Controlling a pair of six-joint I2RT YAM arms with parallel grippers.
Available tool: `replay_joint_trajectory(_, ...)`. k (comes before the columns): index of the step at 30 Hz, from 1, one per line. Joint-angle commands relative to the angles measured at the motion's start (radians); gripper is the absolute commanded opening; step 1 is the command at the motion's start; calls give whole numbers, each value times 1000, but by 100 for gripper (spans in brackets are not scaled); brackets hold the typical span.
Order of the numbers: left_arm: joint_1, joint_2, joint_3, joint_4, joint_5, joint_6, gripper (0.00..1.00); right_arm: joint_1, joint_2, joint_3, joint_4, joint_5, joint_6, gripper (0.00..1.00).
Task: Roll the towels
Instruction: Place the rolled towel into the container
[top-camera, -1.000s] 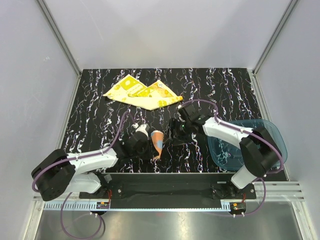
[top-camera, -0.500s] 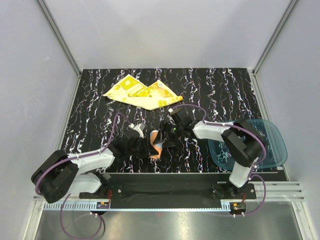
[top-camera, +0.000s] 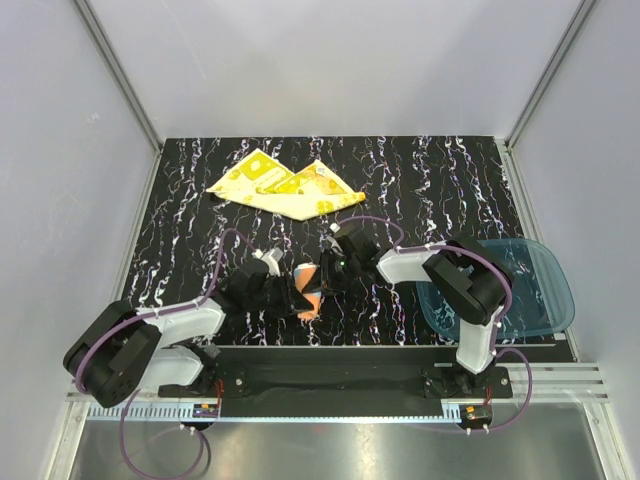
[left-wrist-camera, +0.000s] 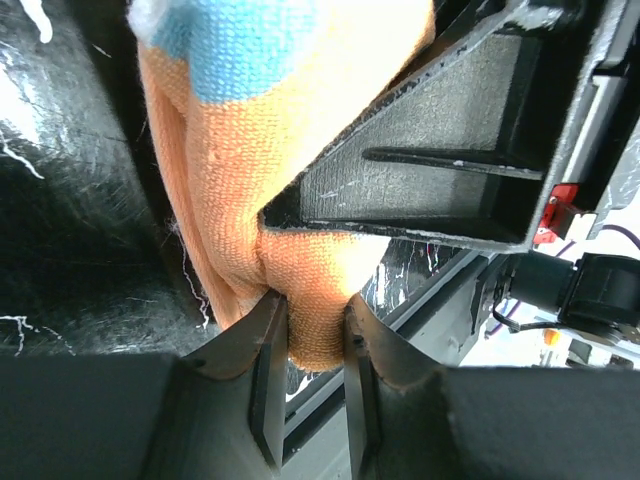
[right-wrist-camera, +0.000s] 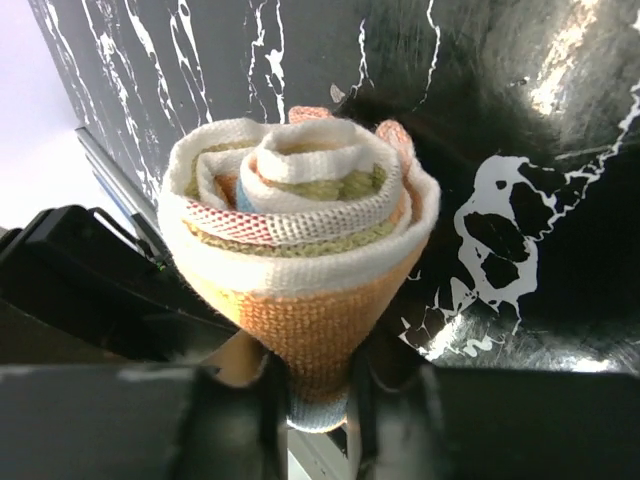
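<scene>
1. The orange towel is wound into a tight roll. My right wrist view looks into one end and shows a spiral of layers, with no loose corner hanging out.
2. The roll sits at the near centre of the bench, between my two arms. I cannot tell whether it rests on the surface or is lifted slightly off it.
3. My left pincer is pinching the roll. Orange cloth bulges between the two fingers, and both pads press into it.
4. My right pincer is also pinching the roll. Its fingers close on the narrow underside of the bundle, just below the spiral end.
5. The yellow towel lies at the far side of the bench, left of centre, well apart from both pincers. It is loosely folded and flat, not rolled.
6. The blue tray at the near right has no towel visible in it.
7. My progress estimate is about half: one towel is rolled but not yet released, and the other is untouched.
8. What remains, in my judgement, is to set the orange roll down without it unwinding, then roll the yellow towel.
</scene>
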Motion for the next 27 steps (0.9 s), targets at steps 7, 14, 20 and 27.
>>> replay_joint_trajectory(7, 5, -99, 39, -183, -10, 64, 62, 13, -118, 68, -236, 78, -132, 0)
replay_joint_trajectory(14, 4, -270, 128, -451, -80, 165, 67, -111, -508, 131, -800, 283, -347, 0)
replay_joint_trajectory(20, 4, -357, 194, -559, -119, 220, 67, -228, -685, 226, -1184, 578, -404, 0)
replay_joint_trajectory(27, 4, -408, 255, -665, -128, 286, 67, -312, -695, 267, -1378, 851, -353, 0)
